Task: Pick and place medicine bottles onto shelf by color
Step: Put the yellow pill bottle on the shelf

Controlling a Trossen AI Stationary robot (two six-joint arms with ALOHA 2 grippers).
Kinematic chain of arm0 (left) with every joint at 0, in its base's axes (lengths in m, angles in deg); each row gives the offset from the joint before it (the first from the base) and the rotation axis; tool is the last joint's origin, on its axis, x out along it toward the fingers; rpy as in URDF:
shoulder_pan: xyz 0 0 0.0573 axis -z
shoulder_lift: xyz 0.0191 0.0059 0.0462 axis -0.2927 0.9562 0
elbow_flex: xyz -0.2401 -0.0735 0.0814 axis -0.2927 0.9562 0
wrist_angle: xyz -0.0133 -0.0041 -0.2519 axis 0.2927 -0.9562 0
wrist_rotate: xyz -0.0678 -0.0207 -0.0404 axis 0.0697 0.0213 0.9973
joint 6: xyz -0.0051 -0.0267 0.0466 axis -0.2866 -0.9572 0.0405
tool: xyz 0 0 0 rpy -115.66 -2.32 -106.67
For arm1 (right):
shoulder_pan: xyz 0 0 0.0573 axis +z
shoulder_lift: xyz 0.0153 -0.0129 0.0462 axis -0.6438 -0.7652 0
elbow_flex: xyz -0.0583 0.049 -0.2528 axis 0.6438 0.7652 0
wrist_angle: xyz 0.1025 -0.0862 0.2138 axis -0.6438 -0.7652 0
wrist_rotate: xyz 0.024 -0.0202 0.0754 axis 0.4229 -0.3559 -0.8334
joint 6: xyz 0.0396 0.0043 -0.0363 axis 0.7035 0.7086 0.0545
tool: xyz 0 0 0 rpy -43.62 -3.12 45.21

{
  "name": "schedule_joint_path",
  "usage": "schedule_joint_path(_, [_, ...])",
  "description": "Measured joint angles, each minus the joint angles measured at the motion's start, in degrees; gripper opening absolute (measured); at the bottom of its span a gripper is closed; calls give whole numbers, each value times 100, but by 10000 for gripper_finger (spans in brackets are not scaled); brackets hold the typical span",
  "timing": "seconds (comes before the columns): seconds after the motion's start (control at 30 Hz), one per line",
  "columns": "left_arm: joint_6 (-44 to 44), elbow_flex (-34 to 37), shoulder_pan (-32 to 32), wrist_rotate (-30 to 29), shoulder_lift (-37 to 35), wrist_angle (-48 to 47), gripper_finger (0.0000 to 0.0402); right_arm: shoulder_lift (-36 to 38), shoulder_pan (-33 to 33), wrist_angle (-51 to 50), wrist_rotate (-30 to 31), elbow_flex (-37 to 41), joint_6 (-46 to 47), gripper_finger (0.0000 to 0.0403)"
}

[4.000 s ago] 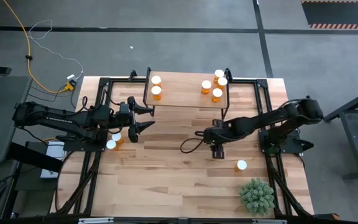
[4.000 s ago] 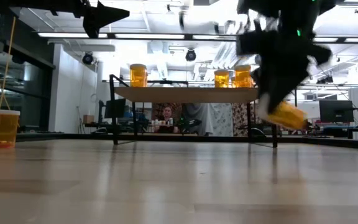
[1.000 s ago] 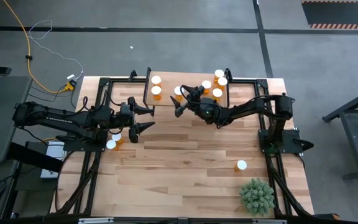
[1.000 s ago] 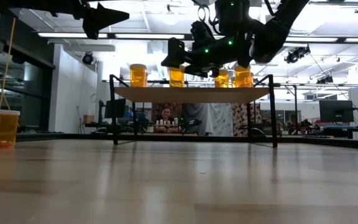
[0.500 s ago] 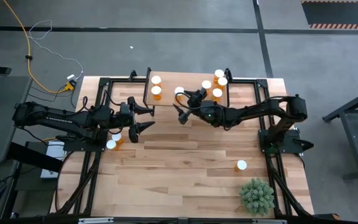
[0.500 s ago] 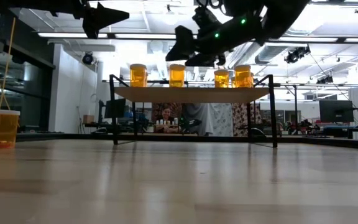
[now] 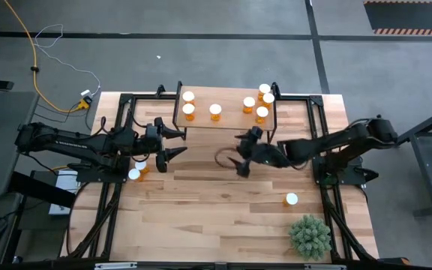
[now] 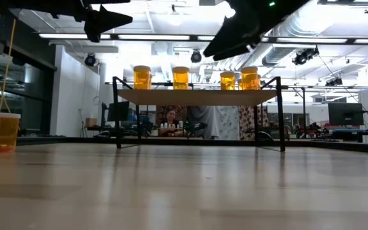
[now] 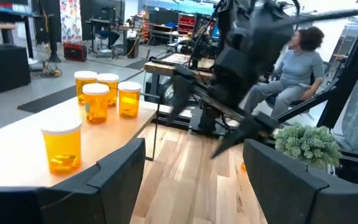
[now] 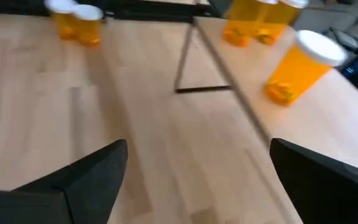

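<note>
Your right gripper (image 7: 241, 160) hangs in the air over the middle of the table with its two fingers spread wide and nothing between them, and the arm reaches in from the right side with a bent elbow. Your left gripper (image 7: 172, 142) waits near the left side, its fingers apart and empty, with the arm stretched out almost level.

left arm (image 7: 73, 142): dark, jointed, faint white lettering along the forearm | right arm (image 7: 328, 142): dark, jointed, thin black cable looping near the wrist | fingers (image 9: 120, 171): black, flat, tapering to pointed tips | finish: matte
</note>
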Motion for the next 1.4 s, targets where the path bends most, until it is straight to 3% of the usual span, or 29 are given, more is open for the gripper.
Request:
schedule_joint_path(0.1, [-249,-156,2,-167,2,-160,262,97,326,1008,6,619,-202,385])
schedule_joint_path(0.33, [-244,-327,168,-236,2,-667,262,178,684,4761,219,2552,-482,385])
schedule_joint_path(0.43, [-103,-327,187,-234,2,-630,262,220,692,6041,26,2875,-678,385])
schedule_joint_path(0.57, [76,-327,194,-208,2,-617,262,242,688,6869,-542,2817,-1289,385])
schedule_joint_path(0.8, [-54,-329,194,-84,2,-765,262,245,687,6858,-1167,2117,-2986,385])
schedule_joint_path(0.9, [-403,-331,196,-208,3,-830,262,245,689,6528,-897,1844,-3216,385])
schedule_joint_path(1.07, [-1454,-395,175,-965,221,-1445,262,240,679,5482,-326,1477,-3157,385])
schedule_joint_path(1.4, [-3858,-2319,73,-776,1258,-7664,262,238,650,4679,-260,1228,-2873,385])
